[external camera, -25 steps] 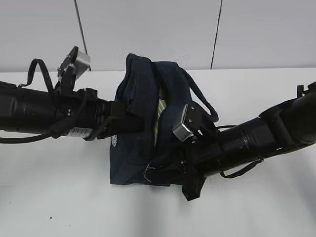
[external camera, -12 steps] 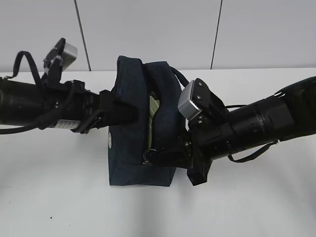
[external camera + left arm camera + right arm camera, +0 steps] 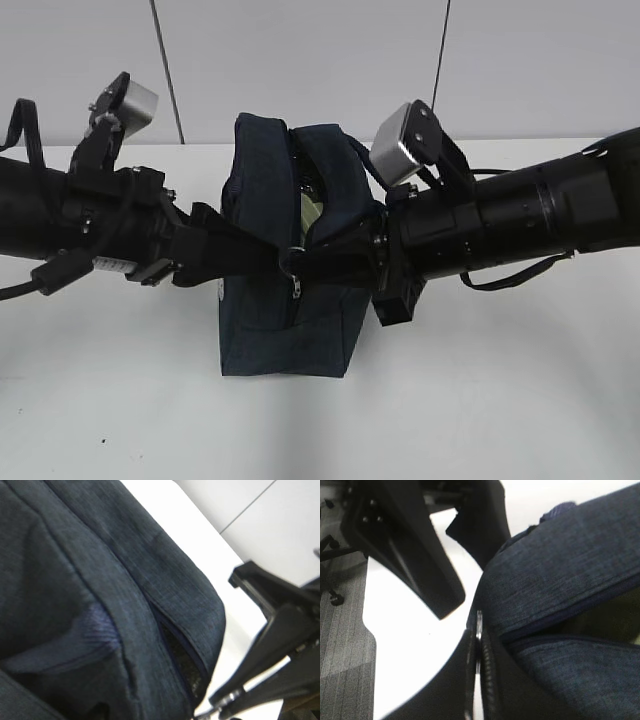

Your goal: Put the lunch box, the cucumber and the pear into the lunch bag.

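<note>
Navy lunch bag (image 3: 285,300) stands on white table (image 3: 480,400); left gripper (image 3: 262,256) spread beside it, right gripper (image 3: 312,262) clamped on its zipper pull (image 3: 291,262).

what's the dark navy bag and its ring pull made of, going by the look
Dark navy boxy lunch bag: likely woven fabric, matte; the wrist views show a fine heathered weave and stitched seams. Small silver ring pull on its zipper: probably metal, judging by its pale glint, though too small to be sure.

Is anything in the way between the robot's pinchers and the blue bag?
Nothing visible is. Both grippers are right up against the lunch bag: the left gripper on its left side, and the right gripper at the zipper pull, jaws shut on it.
</note>
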### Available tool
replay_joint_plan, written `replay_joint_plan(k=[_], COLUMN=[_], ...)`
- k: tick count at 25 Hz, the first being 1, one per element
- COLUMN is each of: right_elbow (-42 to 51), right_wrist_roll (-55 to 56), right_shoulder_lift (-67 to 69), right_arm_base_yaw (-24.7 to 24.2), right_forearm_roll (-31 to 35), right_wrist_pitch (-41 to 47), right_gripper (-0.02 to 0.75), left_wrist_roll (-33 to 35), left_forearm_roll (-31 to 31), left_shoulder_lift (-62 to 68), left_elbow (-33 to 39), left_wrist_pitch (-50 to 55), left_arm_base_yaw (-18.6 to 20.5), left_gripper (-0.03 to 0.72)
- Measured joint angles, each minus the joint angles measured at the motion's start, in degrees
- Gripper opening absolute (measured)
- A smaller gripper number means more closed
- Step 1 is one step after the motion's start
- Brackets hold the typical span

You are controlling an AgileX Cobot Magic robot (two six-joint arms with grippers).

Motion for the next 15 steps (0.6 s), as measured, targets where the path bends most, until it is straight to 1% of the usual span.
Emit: replay_joint_plan(k=[7, 10, 15], right_elbow=[-3.21, -4.2, -4.7], right_wrist_roll=[0.0, 0.0, -0.2], right_shoulder_lift=[-0.58, -0.58, -0.58], right_arm_base_yaw=[0.0, 0.0, 0.0], right_forearm_roll=[1.96, 2.85, 4.71], right_wrist_pitch=[0.0, 0.0, -0.36], right_gripper=[0.006, 0.006, 0.006], left_wrist_roll=[0.0, 0.0, 0.0], left_forearm_roll=[0.52, 0.52, 1.47], left_shoulder_lift=[0.0, 0.0, 0.0], left_elbow=[0.0, 0.0, 0.0], left_wrist_pitch=[0.91, 0.25, -3.96], left_arm_base_yaw=[-0.38, -1.56, -4.34], left_gripper=[0.426, 0.428, 0.423])
